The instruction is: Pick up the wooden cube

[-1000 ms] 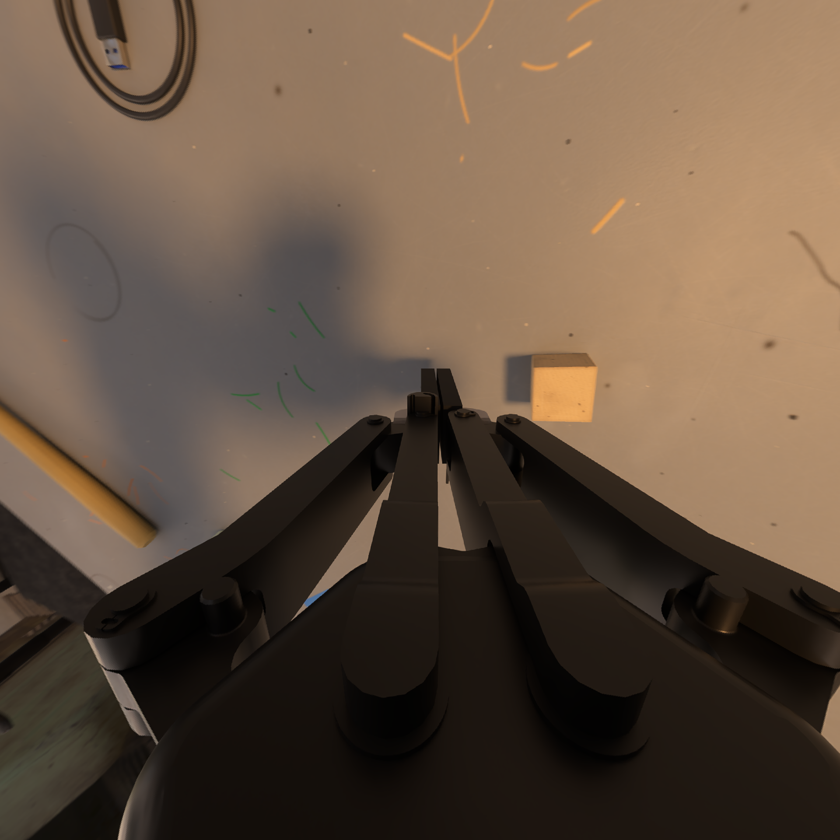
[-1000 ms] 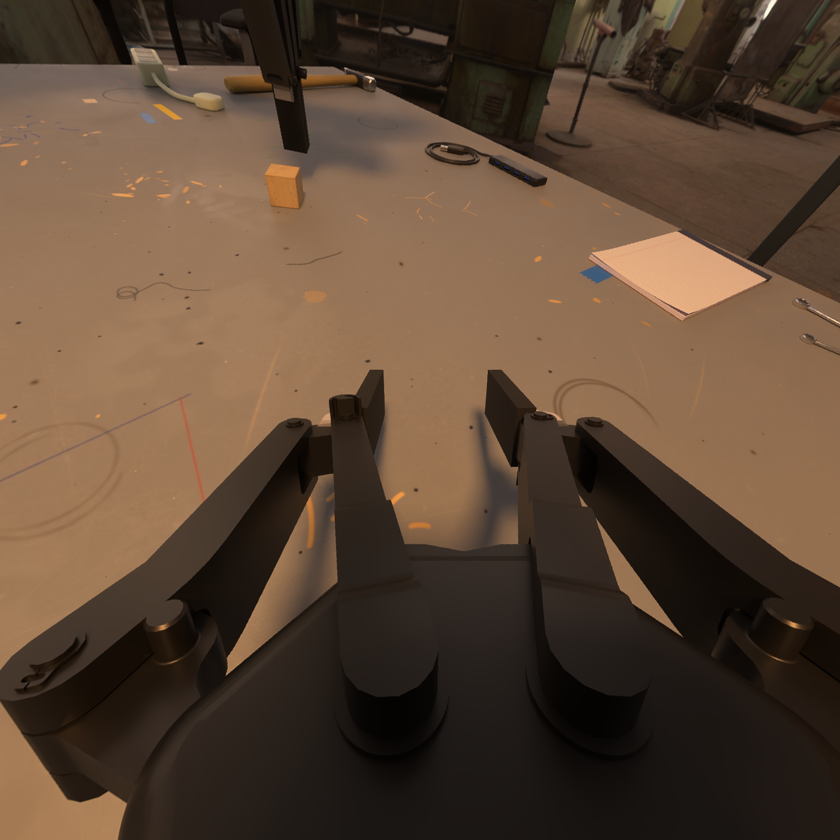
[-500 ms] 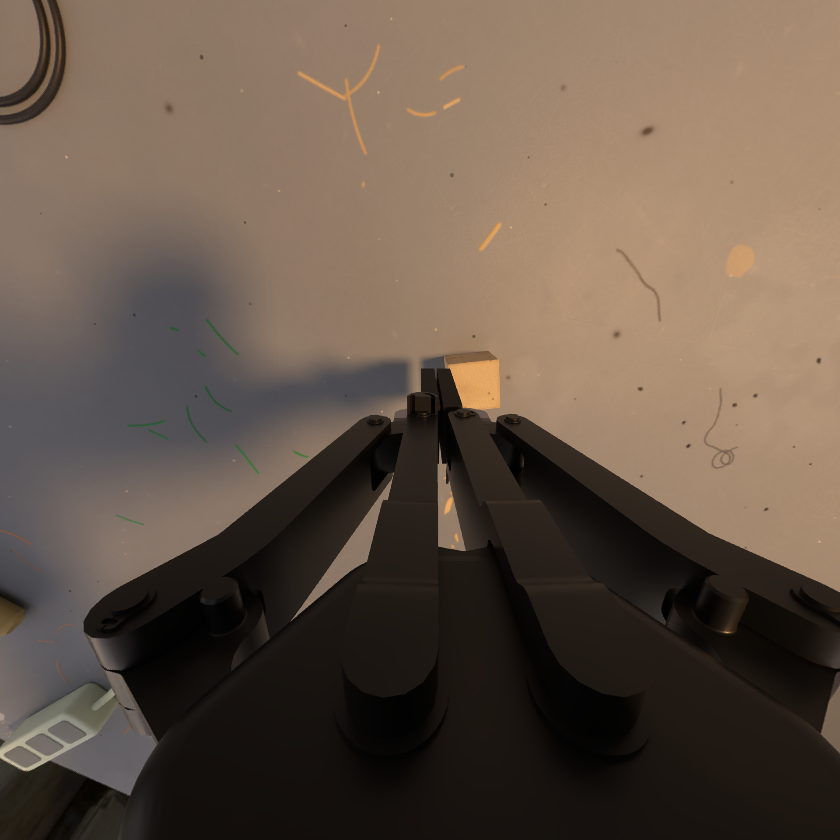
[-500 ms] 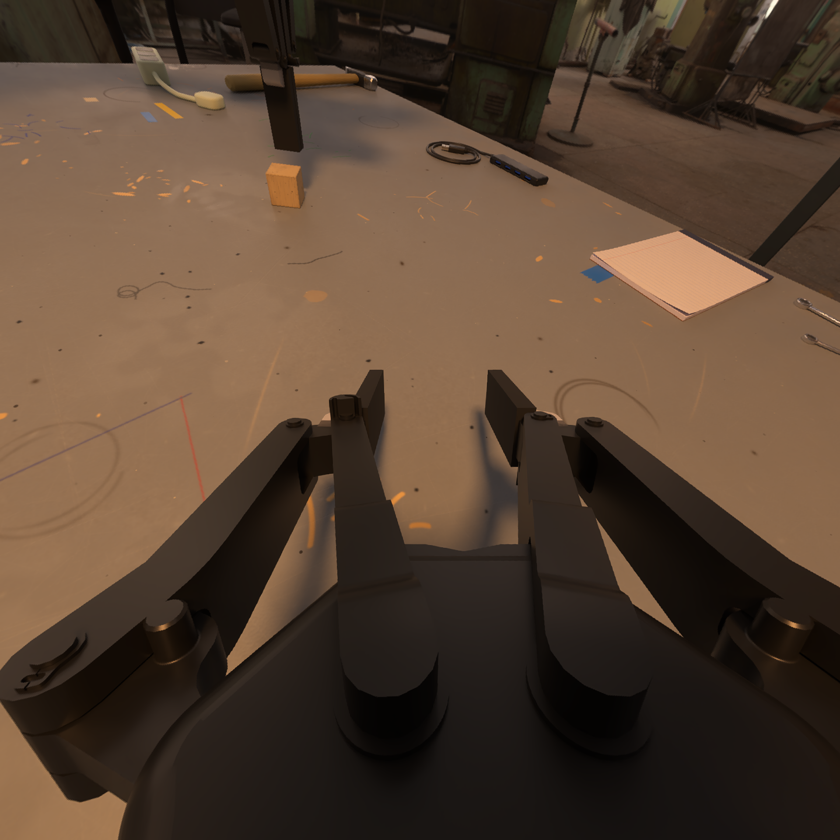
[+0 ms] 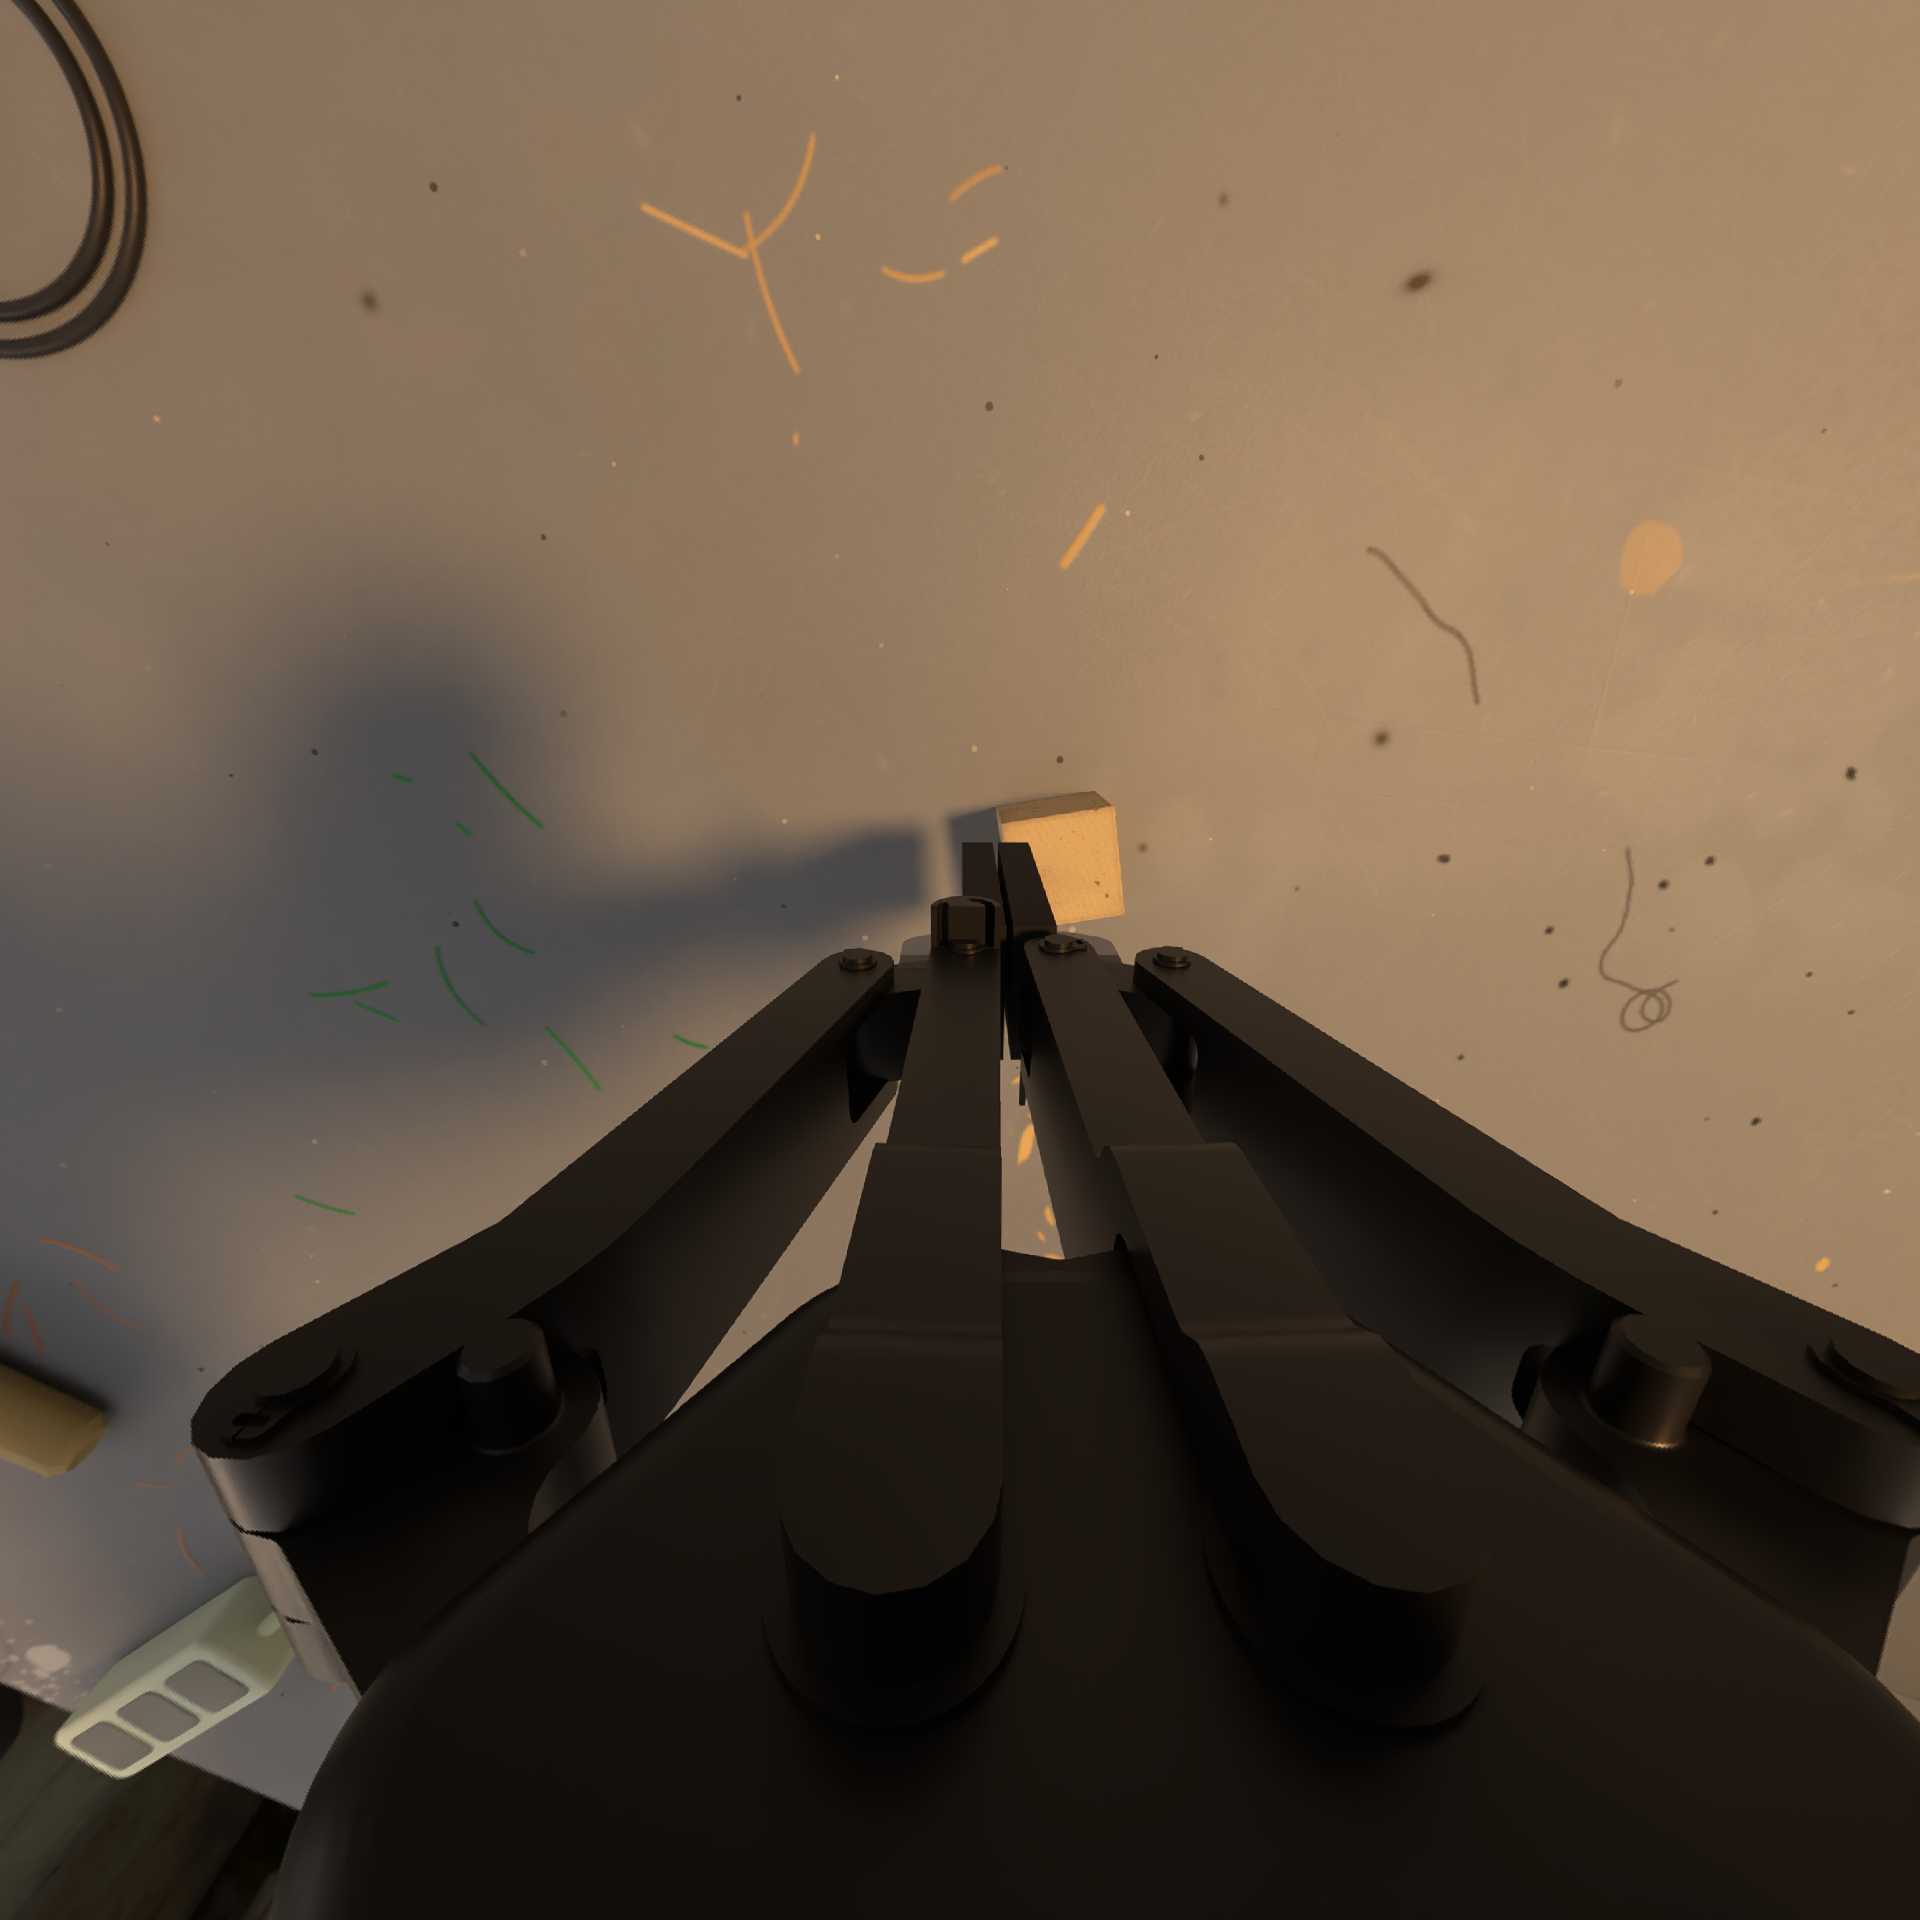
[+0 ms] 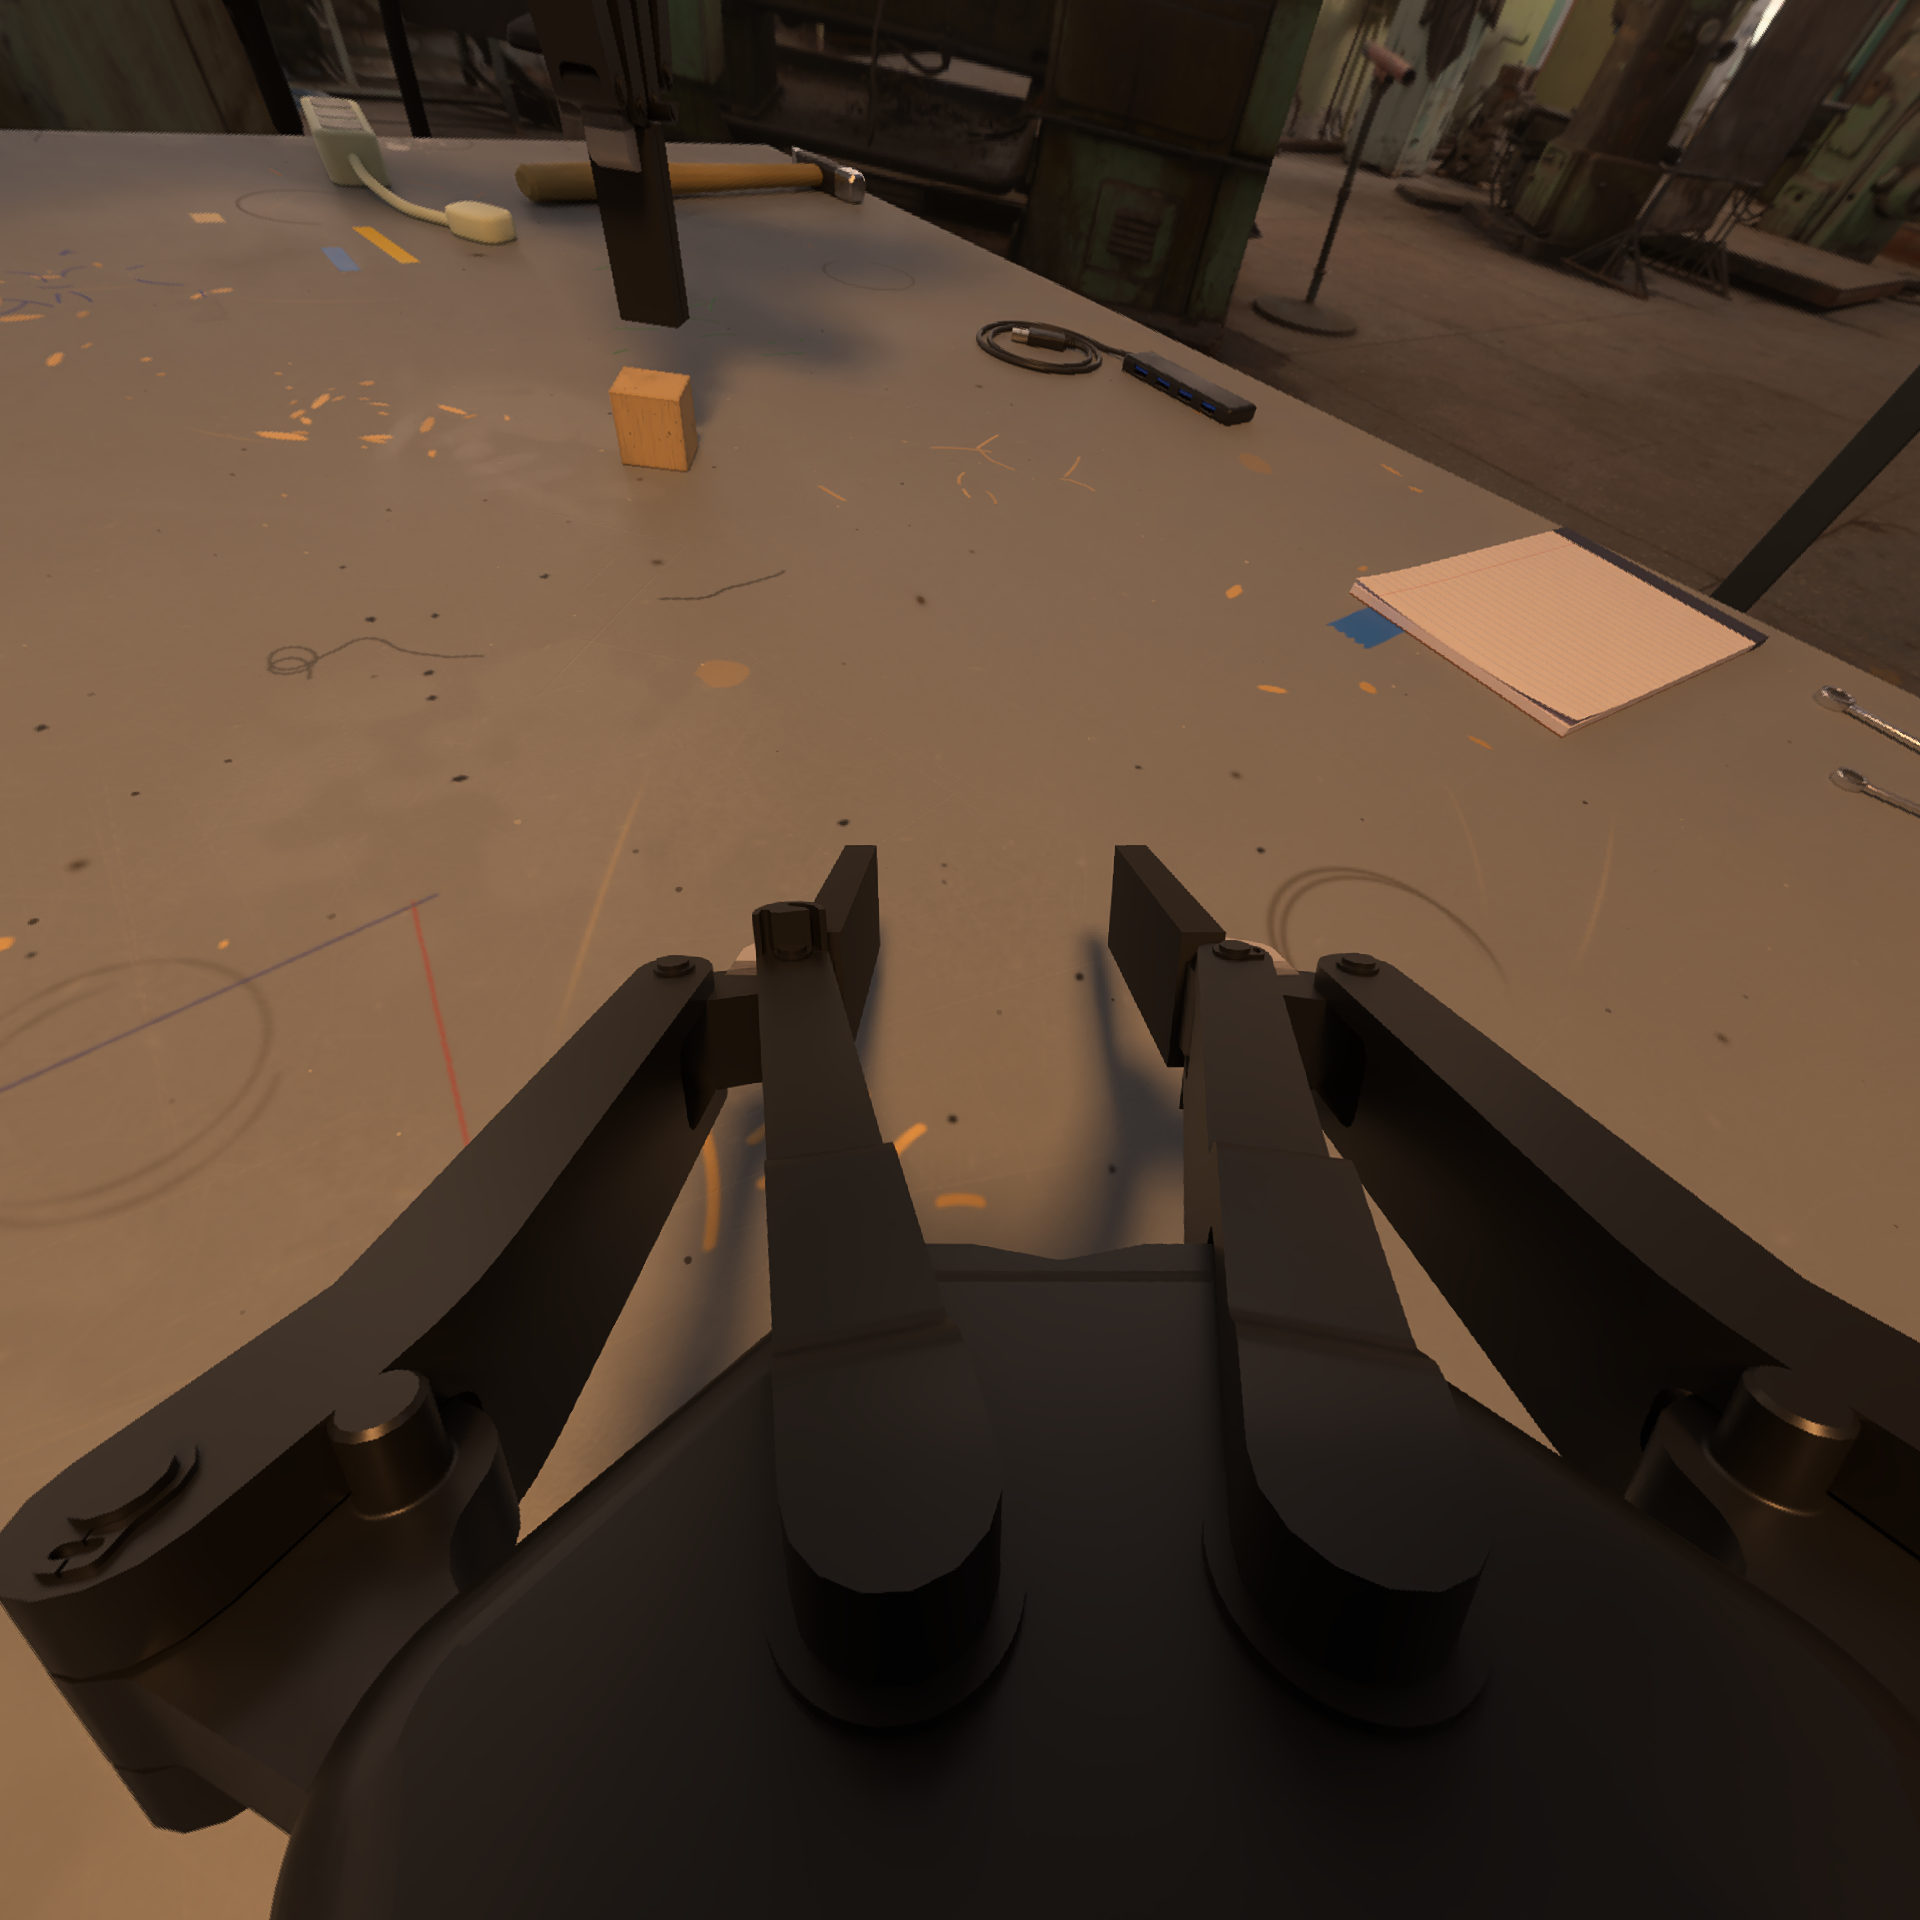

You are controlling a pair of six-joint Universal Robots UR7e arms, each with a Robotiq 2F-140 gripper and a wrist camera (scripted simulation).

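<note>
Hanging above the worktable [image 6: 935,727], the left gripper [image 5: 1000,868] pointed almost straight down with its fingertips pressed together and nothing between them; the wooden cube [image 5: 1070,857] sat flat on the table below, just right of those tips in the left wrist view, untouched. In the right wrist view the same gripper stood as a dark upright bar above and slightly behind the cube [image 6: 652,419], clear air showing between them; the placement read as a hover before a descent, though the closed fingers would have to spread first, since together they could only knock the block. The right gripper [image 6: 994,914] rested low over the near part of the table, well apart from the cube, its fingers parted and holding nothing; it seemed parked out of the way so that its camera kept the scene in sight. A hammer [image 6: 686,179], a coiled cable [image 6: 1039,345] and a notepad [image 6: 1558,623] lay off to the sides, none crowding the cube.
</note>
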